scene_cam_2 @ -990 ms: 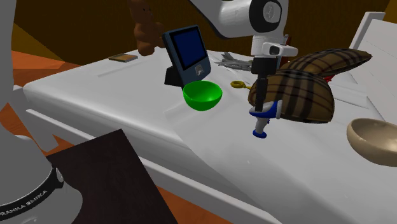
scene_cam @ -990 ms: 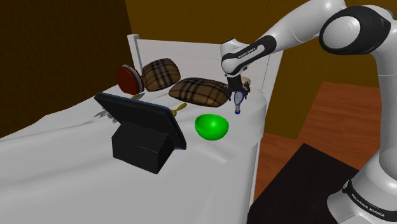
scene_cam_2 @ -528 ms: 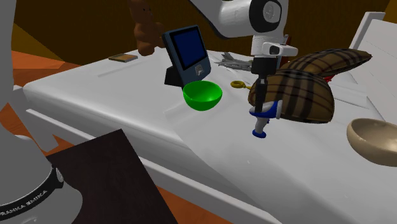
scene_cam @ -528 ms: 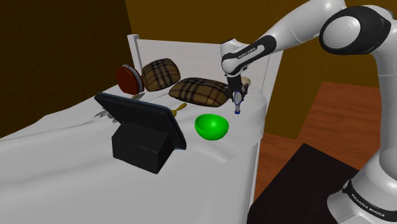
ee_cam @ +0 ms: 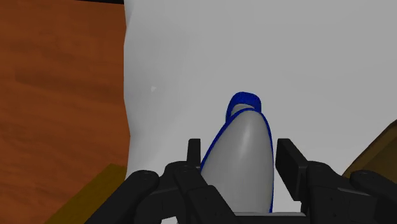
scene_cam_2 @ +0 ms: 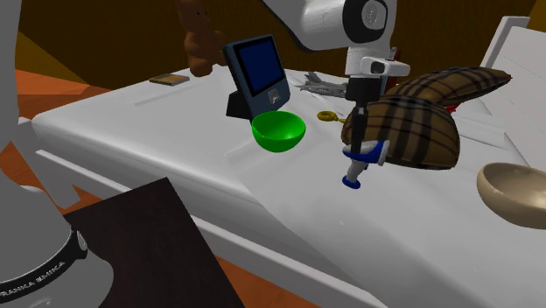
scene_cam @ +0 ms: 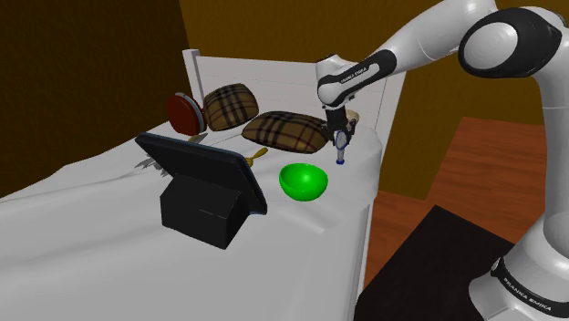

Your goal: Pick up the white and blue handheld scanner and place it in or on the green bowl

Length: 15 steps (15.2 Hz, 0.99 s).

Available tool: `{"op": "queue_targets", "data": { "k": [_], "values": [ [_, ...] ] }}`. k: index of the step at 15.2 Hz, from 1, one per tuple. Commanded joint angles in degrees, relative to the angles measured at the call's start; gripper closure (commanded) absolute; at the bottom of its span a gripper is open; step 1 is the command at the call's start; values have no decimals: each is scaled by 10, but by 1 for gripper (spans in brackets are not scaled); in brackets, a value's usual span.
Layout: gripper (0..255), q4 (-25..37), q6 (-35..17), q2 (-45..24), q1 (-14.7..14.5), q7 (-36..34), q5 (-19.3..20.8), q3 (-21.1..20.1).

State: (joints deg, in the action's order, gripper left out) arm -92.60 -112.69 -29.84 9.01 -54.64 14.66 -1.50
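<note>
The white and blue handheld scanner (scene_cam: 342, 146) (scene_cam_2: 360, 161) stands upright on the white bed, blue tip down, beside the plaid pillow. My gripper (scene_cam: 342, 133) (scene_cam_2: 360, 138) is shut on its upper body. In the wrist view the black fingers (ee_cam: 194, 158) clasp the grey-white, blue-edged scanner (ee_cam: 245, 143) from both sides. The green bowl (scene_cam: 304, 181) (scene_cam_2: 278, 131) stands apart on the sheet, toward the tablet at the second exterior view's left.
A dark tablet on a stand (scene_cam: 202, 175) (scene_cam_2: 256, 70) stands beyond the bowl. Plaid pillows (scene_cam: 290, 130) (scene_cam_2: 411, 127) lie next to the gripper, a tan bowl (scene_cam_2: 516, 192) past them. The bed's edge and wooden floor (ee_cam: 57, 95) are close by.
The fingers have closed on the scanner, which has tilted a little on the sheet. The arm has otherwise hardly moved.
</note>
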Motion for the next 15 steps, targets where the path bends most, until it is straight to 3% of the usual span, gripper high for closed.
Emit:
{"op": "queue_targets", "data": {
  "k": [1,15],
  "values": [
    [255,4,9,5,0,2,-1,0],
    [255,55,96,43,-1,21,-8,-2]
  ]
}}
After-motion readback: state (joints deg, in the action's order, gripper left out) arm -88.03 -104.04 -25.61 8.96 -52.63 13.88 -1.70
